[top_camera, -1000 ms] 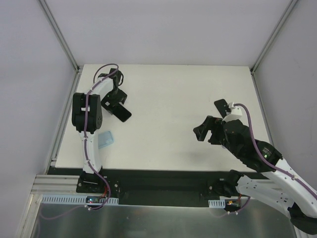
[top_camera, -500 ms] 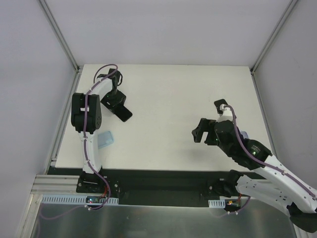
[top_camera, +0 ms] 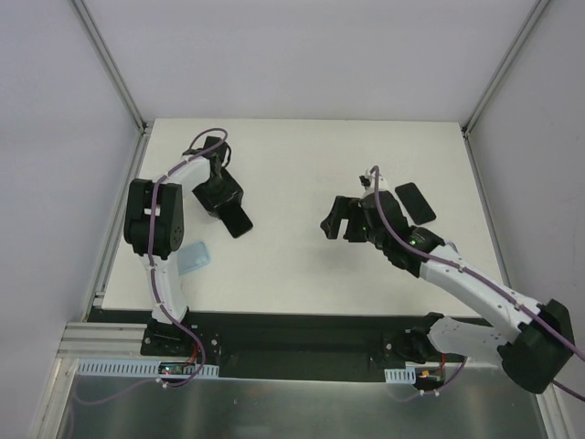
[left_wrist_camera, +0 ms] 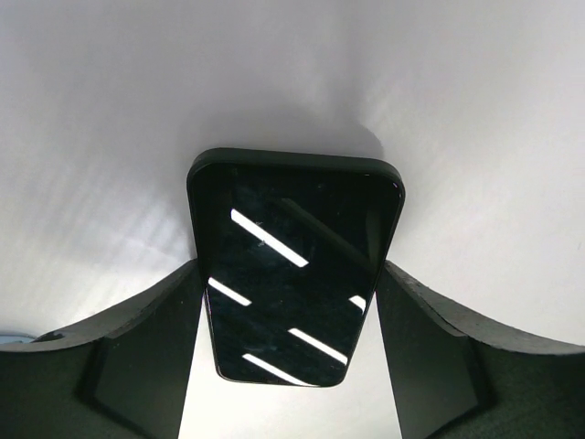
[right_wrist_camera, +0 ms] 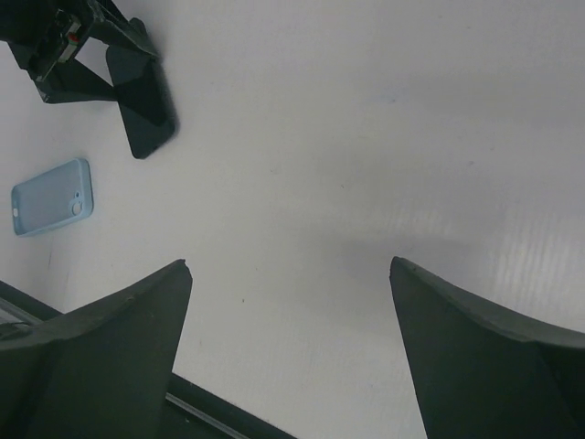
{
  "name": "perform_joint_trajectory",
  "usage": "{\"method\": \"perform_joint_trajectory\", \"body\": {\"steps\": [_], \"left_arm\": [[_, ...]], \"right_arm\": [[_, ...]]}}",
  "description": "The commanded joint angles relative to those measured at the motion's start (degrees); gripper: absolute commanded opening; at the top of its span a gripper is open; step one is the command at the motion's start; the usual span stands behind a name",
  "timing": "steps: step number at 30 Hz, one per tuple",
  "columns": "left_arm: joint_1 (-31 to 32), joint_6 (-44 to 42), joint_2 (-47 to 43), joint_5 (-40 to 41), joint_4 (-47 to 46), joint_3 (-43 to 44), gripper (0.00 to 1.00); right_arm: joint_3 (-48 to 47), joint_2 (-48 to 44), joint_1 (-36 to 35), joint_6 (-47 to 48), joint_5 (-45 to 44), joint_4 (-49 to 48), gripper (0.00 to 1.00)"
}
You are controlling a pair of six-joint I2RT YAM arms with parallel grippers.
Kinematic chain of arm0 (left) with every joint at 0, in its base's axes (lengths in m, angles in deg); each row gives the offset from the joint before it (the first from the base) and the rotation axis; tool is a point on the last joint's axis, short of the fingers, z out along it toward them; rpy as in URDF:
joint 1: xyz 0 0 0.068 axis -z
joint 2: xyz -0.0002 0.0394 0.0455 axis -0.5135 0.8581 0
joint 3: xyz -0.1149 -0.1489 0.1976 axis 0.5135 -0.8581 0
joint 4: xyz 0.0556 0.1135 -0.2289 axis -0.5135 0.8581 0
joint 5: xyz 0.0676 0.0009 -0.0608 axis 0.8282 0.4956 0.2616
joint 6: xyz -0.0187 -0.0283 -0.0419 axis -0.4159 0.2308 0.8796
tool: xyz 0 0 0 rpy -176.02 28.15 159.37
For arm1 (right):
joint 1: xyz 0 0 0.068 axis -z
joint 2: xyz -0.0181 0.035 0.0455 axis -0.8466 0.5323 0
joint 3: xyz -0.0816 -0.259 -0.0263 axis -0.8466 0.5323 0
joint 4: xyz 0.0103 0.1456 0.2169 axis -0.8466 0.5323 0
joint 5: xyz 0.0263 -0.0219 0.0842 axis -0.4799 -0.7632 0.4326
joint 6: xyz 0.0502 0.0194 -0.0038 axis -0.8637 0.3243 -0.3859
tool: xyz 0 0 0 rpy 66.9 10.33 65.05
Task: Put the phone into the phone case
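On the white table [top_camera: 302, 155] the job is at its start: the phone is gripped but not yet in its case, so carrying it across, lining it up and pressing it in are all left to do

The right gripper [right_wrist_camera: 288, 265] sits right of centre in the overhead view, jaws spread wide with only bare table between them. It holds nothing

The left gripper [top_camera: 219, 190], at the upper left of the overhead view, is closed partway onto the phone [top_camera: 236, 218]. In its wrist view the two fingers [left_wrist_camera: 151, 338] press against the long edges of the dark glass slab, one on each side. The phone's far end juts out beyond the fingertips toward the top of the frame. Whether it is lifted or resting on the surface I cannot tell

A second dark flat slab [top_camera: 414, 201] lies at the right, just beyond the right arm; what it is I cannot tell

The phone case [top_camera: 194, 259], pale blue, lies flat below and left of the phone, near it but apart, beside the left arm
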Motion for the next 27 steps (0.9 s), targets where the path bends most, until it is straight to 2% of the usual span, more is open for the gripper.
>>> {"method": "perform_joint_trajectory", "body": {"steps": [1,7,12,21,27], "left_arm": [[4.7,-2.9,-2.5,-8.4,-1.8,-5.1,0.51],[10.0,-3.7,-5.7,-12.7,-4.5,-8.8,0.5],[11.4,-2.6,-7.1,-18.8,-9.0,-13.3,0.5],[11.5,-2.0,-9.8,-21.3,-12.9,-18.2,0.5],[11.5,-1.4,-10.2,-22.4,-14.0,-19.6,0.5]], "right_arm": [[-0.7,10.5,2.6,0.2,15.1,-13.7,0.9],[-3.7,25.3,2.7,0.7,20.8,-21.7,0.82],[-6.0,38.0,2.6,-4.0,29.9,-31.5,0.75],[-11.6,49.8,1.4,-7.1,34.3,-36.2,0.68],[-11.4,53.4,1.2,-9.4,37.0,-41.1,0.56]]}}
